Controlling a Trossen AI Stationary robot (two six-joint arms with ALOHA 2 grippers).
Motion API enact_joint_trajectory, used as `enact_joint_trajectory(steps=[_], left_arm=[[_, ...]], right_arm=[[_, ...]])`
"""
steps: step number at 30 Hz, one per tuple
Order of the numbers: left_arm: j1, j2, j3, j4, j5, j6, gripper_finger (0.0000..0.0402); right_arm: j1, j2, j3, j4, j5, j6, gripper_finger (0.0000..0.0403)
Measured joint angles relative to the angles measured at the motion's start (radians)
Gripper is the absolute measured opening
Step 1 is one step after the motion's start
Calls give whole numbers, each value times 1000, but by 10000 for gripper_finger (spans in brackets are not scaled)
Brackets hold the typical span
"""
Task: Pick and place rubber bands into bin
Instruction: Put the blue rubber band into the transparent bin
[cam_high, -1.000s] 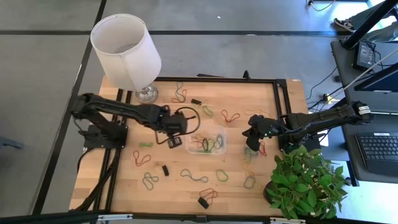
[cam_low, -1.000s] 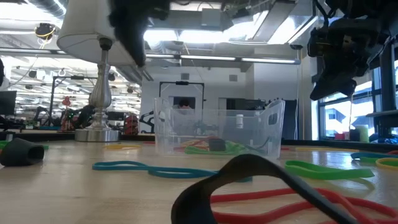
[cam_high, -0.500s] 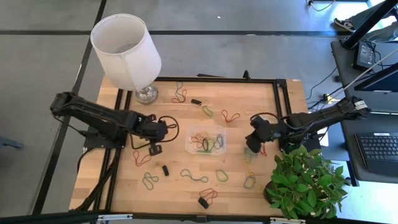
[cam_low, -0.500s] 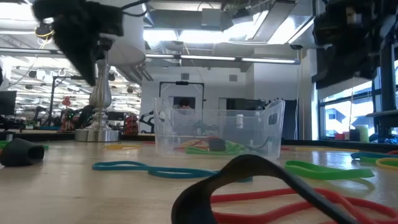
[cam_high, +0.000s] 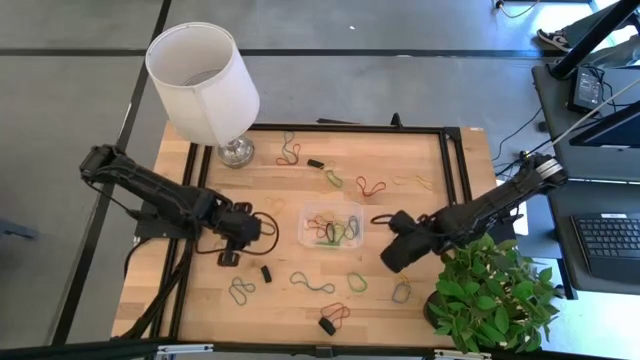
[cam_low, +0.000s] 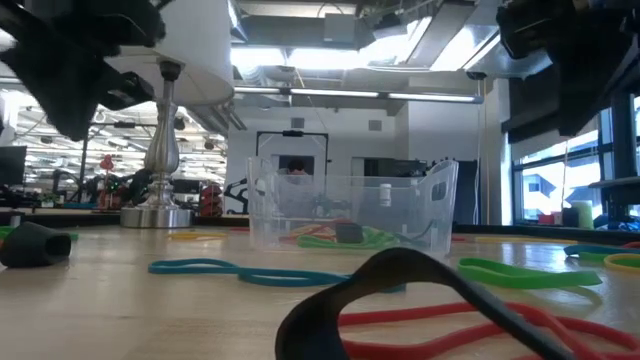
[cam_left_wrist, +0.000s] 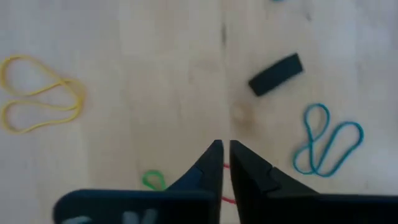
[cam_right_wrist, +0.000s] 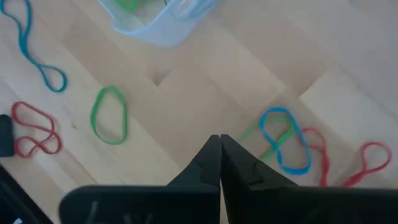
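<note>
Rubber bands in several colours lie scattered on the wooden table (cam_high: 300, 200); a few more lie inside the clear bin (cam_high: 333, 226) at the table's middle, which the low view shows as a clear tub (cam_low: 350, 210). My left gripper (cam_high: 228, 259) hovers left of the bin, shut and empty (cam_left_wrist: 224, 147), over bare wood between a yellow band (cam_left_wrist: 40, 93), a black piece (cam_left_wrist: 275, 73) and a blue band (cam_left_wrist: 326, 146). My right gripper (cam_high: 388, 260) hovers right of and nearer than the bin, shut and empty (cam_right_wrist: 219, 138), beside a blue, green and red cluster (cam_right_wrist: 286, 140).
A white lampshade on a metal foot (cam_high: 200, 80) stands at the far left corner. A potted plant (cam_high: 490, 290) crowds the near right corner. A green band (cam_right_wrist: 109, 115), a blue band (cam_high: 312, 284) and a red and black pair (cam_high: 335, 315) lie toward the near edge.
My left gripper has drawn away from the bin's left side, moving toward the table's left and near edge. My right gripper stayed put at first, then swung toward the near edge and slightly left. No band has visibly moved.
</note>
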Motion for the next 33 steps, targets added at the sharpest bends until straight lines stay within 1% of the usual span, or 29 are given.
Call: enact_joint_trajectory(steps=[3, 7, 12, 16, 21, 23, 26, 33], left_arm=[[-41, 0, 0, 0, -5, -3, 59], [-93, 14, 0, -1, -38, -10, 100], [-161, 60, 0, 6, -41, -54, 130], [-226, 112, 0, 25, -29, -125, 139], [-298, 190, 0, 130, -28, -236, 141], [-321, 224, 0, 178, -13, -276, 141], [-358, 282, 1, 215, 12, -274, 141], [-397, 452, 7, 211, 2, -300, 141]], right_arm=[[24, 46, 10, 29, 0, 49, 2], [50, 79, 11, 77, -1, 81, 3], [67, 90, 11, 76, 0, 103, 4], [69, 90, 10, 71, 0, 89, 4], [69, 90, 10, 66, 2, -12, 4], [69, 90, 10, 66, 1, -35, 4], [69, 90, 10, 66, 1, -70, 4], [69, 90, 10, 66, 0, -149, 4]])
